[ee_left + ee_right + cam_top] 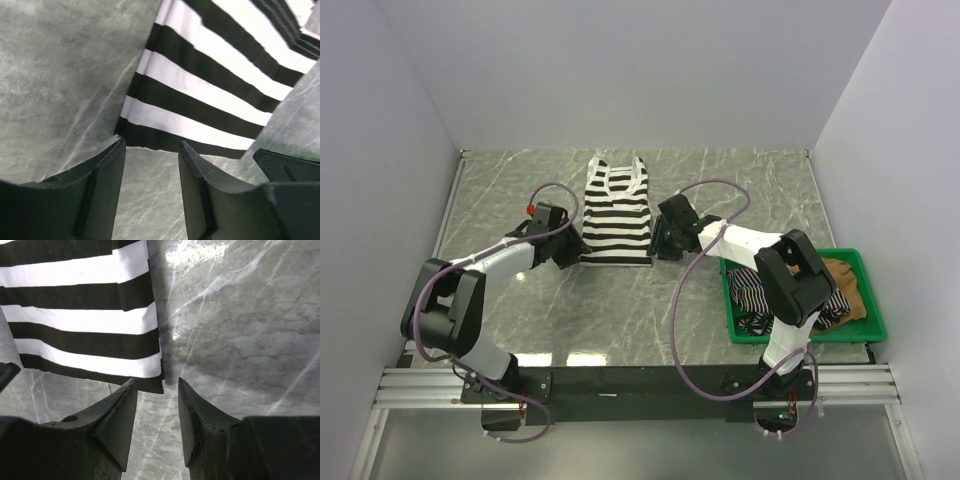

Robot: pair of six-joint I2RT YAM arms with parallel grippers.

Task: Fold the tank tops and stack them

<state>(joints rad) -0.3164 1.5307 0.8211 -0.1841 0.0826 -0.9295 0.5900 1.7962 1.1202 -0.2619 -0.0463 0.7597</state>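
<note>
The wide black-and-white striped tank top (616,211) lies flat on the marble table, straps to the far side, hem near. My left gripper (572,254) is open at its near left hem corner (131,131); the jaws stand just short of the hem, holding nothing. My right gripper (660,248) is open at the near right hem corner (152,382), empty. The thin-pinstriped tank top (752,298) and the tan-brown tank top (842,288) lie crumpled in the green tray.
The green plastic tray (873,322) sits at the right near edge of the table, beside the right arm's base. White walls close the table on three sides. The right gripper's tip (287,165) shows in the left wrist view.
</note>
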